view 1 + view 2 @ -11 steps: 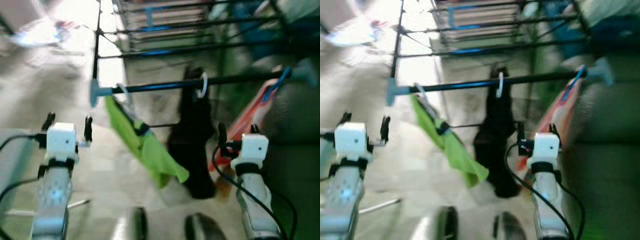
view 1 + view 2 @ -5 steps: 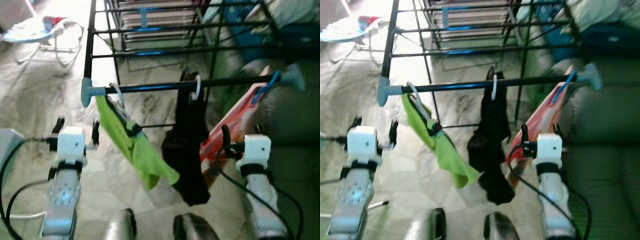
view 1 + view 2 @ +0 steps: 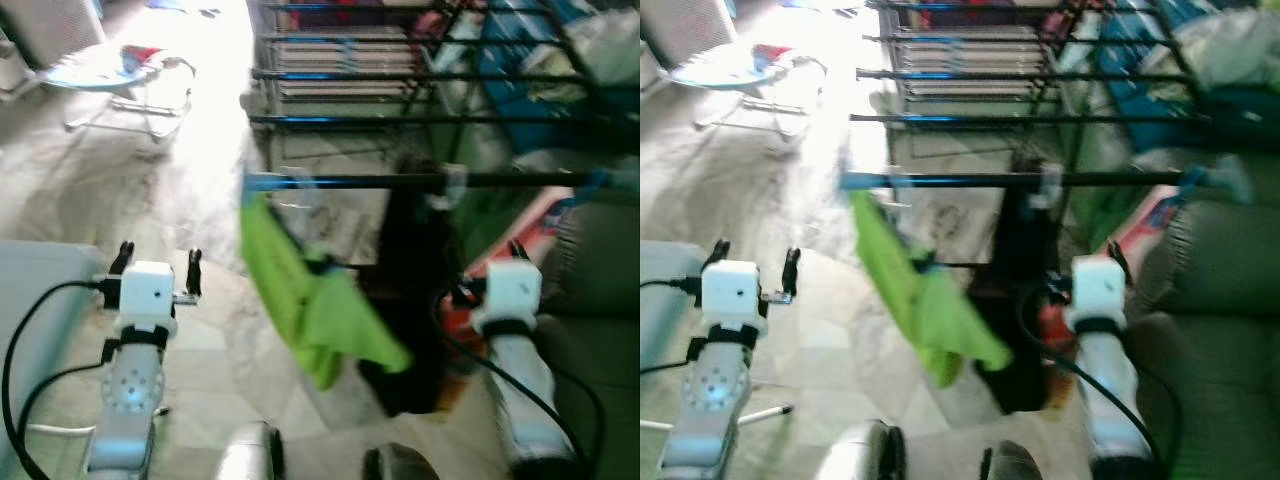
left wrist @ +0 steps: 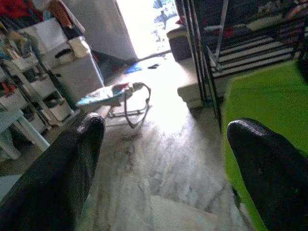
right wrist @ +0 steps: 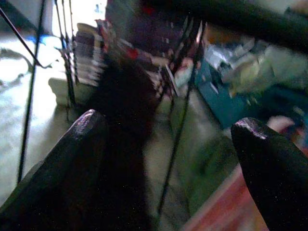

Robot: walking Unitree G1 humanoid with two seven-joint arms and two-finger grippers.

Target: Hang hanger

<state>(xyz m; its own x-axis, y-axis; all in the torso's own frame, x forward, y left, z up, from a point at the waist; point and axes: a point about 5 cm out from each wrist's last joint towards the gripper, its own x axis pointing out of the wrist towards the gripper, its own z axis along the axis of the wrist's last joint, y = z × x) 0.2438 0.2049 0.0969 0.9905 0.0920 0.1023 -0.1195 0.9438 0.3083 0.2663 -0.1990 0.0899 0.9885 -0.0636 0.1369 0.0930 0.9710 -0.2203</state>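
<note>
Rail: a dark horizontal clothes rail (image 3: 400, 182) with pale blue end caps crosses the middle of the head views, part of a black metal drying rack (image 3: 970, 70) whose further bars run behind it.
Hangers: a white hanger hook (image 3: 1048, 183) sits over the rail above the black garment; another pale hook, blurred, sits near the rail's left end above the green one.
Green garment: a bright green cloth (image 3: 310, 300) hangs from the left part of the rail and slants down toward the right.
Black garment: a black piece of clothing (image 3: 1025, 290) hangs just beside the green one, near the middle of the rail.
Red-orange item: a red-orange cloth (image 3: 530, 215) hangs at the right end of the rail, close behind the right arm.
Left gripper: the left gripper (image 3: 157, 270) is raised over the pale marble floor (image 3: 130, 190), left of the green cloth and apart from it; its two black fingers (image 4: 57, 168) stand spread with nothing between them.
Right gripper: the right gripper (image 5: 168, 159) is held up next to the black garment, below the rail; its fingers are parted and empty.
Surroundings: a baby bouncer seat (image 3: 125, 70) stands on the floor at the far left, a green sofa (image 3: 1220, 300) lies on the right.
</note>
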